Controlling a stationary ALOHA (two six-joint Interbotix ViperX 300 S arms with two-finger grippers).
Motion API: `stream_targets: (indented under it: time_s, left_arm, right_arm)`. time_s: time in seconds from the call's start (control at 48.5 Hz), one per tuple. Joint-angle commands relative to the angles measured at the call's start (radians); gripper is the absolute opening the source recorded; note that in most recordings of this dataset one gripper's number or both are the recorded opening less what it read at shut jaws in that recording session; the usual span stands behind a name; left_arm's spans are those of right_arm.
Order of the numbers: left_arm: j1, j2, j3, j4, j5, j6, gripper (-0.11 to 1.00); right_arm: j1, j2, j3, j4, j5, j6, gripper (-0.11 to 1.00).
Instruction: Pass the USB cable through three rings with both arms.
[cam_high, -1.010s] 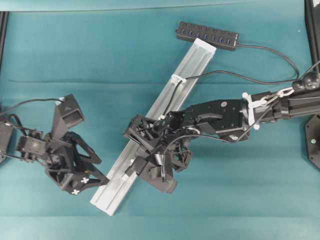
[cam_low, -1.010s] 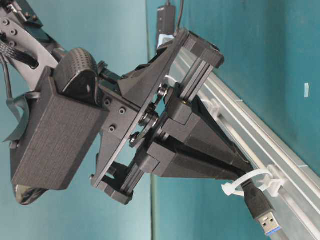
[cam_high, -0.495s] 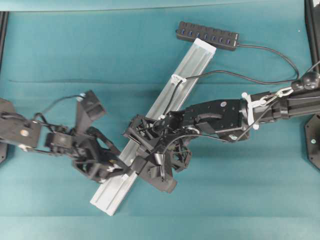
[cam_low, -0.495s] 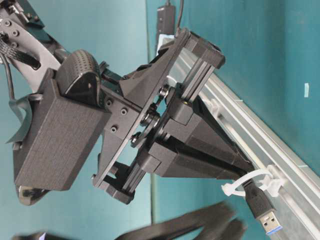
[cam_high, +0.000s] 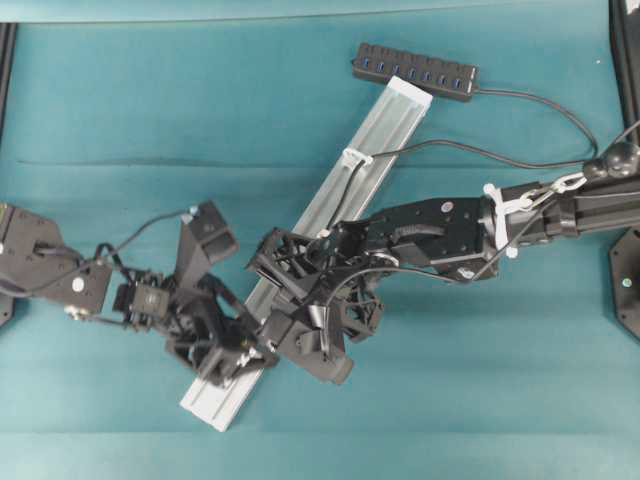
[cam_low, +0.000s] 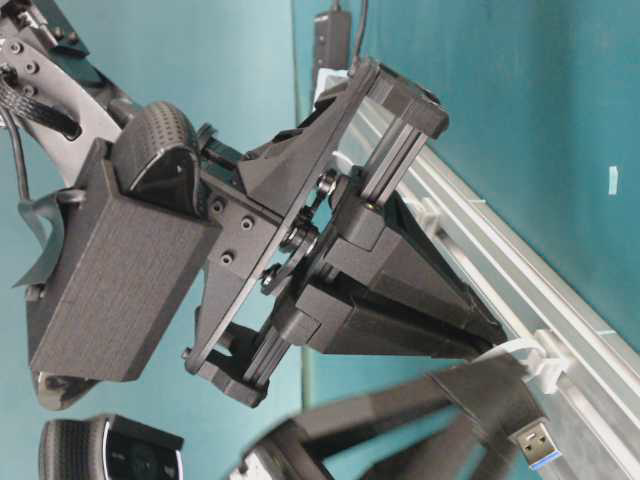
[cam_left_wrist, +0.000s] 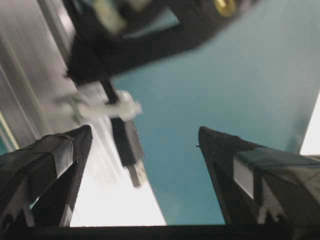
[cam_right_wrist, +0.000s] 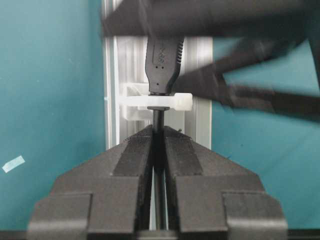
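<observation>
Change since the earlier frames: the left gripper (cam_high: 232, 352) has travelled from the left side of the mat to the lower end of the rail (cam_high: 352, 205), beside the right gripper (cam_high: 268, 322); the right arm has not shifted.

Left gripper: jaws spread wide, nothing gripped. In the left wrist view the plug (cam_left_wrist: 127, 149) hangs in the gap between its two fingers (cam_left_wrist: 47, 162), touching neither.

Right gripper: jaws closed on the cable (cam_right_wrist: 158, 120), just behind a ring (cam_right_wrist: 157, 102). The plug (cam_right_wrist: 163, 62) has passed through that ring and sticks out on the far side (its metal tip (cam_low: 536, 444) shows at table level).

Cable: runs from the hub (cam_high: 415, 70) at the rail's top end, loops to the right, crosses an upper ring (cam_high: 355, 157) and follows the rail down to the right gripper. A middle ring is hidden under the right arm; cannot tell its state.

Rail: lies diagonally on the teal mat (cam_high: 150, 100), lower left to upper right.
</observation>
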Motion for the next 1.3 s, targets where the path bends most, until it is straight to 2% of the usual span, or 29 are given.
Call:
stream_targets:
  time_s: [0.0,0.392,0.495,0.598,0.763,0.825,1.278]
  left_arm:
    - [-0.006,-0.006,-0.014,0.002,-0.005,-0.006,0.92]
    - [-0.002,-0.006,-0.009,0.002,0.008,-0.002,0.92]
    - [0.002,-0.008,-0.008,0.002,0.014,0.0,0.87]
    - [0.003,-0.006,-0.011,0.002,0.014,0.0,0.7]
    - [0.008,-0.008,-0.008,0.002,0.014,0.014,0.23]
    - [0.006,-0.008,-0.006,0.002,0.015,0.014,0.13]
    - [0.008,-0.009,-0.006,0.002,0.015,0.012,0.12]
  right_arm:
    - [-0.002,0.002,-0.003,0.003,-0.003,0.012,0.07]
    - [-0.003,0.002,-0.002,0.005,-0.002,0.012,0.07]
    - [-0.003,0.0,-0.002,0.005,-0.002,0.012,0.07]
    - [-0.003,0.002,-0.002,0.005,-0.002,0.012,0.07]
    - [-0.003,0.002,-0.002,0.005,-0.002,0.011,0.07]
    - [-0.003,0.002,-0.002,0.005,-0.002,0.011,0.07]
    - [-0.003,0.0,-0.002,0.005,-0.003,0.012,0.07]
